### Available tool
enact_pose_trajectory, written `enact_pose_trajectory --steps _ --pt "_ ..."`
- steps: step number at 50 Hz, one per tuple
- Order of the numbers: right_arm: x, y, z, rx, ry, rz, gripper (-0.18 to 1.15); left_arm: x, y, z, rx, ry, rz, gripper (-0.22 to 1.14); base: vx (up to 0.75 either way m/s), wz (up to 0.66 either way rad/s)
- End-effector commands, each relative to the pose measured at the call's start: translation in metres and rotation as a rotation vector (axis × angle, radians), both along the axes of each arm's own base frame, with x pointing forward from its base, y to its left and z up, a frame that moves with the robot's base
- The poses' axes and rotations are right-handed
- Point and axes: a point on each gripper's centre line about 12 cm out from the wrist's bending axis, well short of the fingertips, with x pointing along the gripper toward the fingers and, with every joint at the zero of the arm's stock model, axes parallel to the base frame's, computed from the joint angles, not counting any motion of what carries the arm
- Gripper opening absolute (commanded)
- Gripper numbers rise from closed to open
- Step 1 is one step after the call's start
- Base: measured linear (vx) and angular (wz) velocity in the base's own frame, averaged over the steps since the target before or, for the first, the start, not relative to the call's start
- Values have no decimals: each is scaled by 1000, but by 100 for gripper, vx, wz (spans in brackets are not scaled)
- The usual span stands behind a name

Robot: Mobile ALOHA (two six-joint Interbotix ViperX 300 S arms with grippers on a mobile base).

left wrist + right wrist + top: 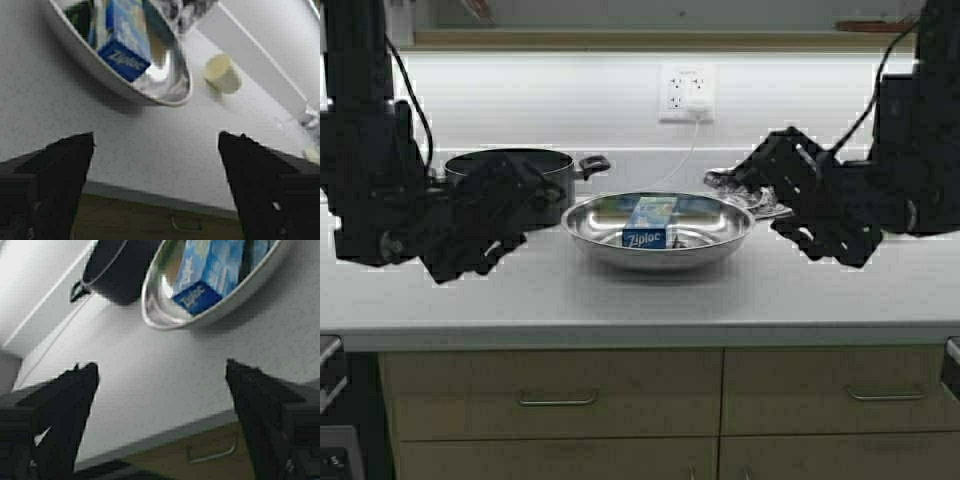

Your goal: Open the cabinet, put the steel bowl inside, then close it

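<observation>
Hovering over the counter with fingers spread wide and holding nothing, the left gripper and the right gripper flank the steel bowl, which sits between them, seemingly about equally near to both, while the cabinet is in view.
</observation>
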Motion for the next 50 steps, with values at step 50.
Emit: enact_pose_trajectory --steps 50 --pt "23 -45 -74 133 26 -141 103 65 4 -53 -157 5 -2 102 14 1"
